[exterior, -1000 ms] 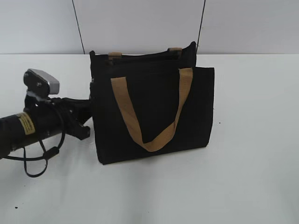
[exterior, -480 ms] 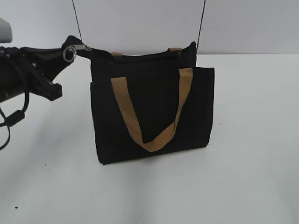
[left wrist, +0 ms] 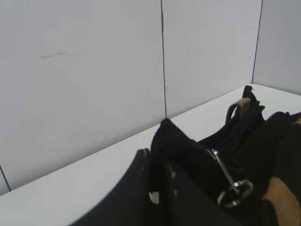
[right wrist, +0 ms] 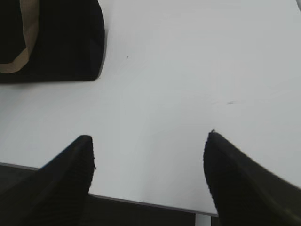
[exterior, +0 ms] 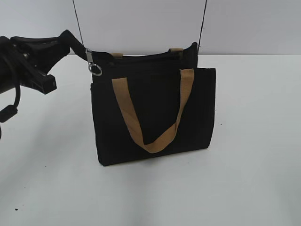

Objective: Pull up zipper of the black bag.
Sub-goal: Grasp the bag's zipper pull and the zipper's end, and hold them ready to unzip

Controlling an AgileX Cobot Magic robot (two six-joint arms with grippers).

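Zipper pull hangs at the black bag's top left corner, where the left gripper pinches the fabric. Right gripper is spread wide over the white table. No writing is legible.

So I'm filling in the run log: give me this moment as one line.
left gripper: shut on black bag top corner | zipper pull: hanging free beside it | right gripper: open, over bare table
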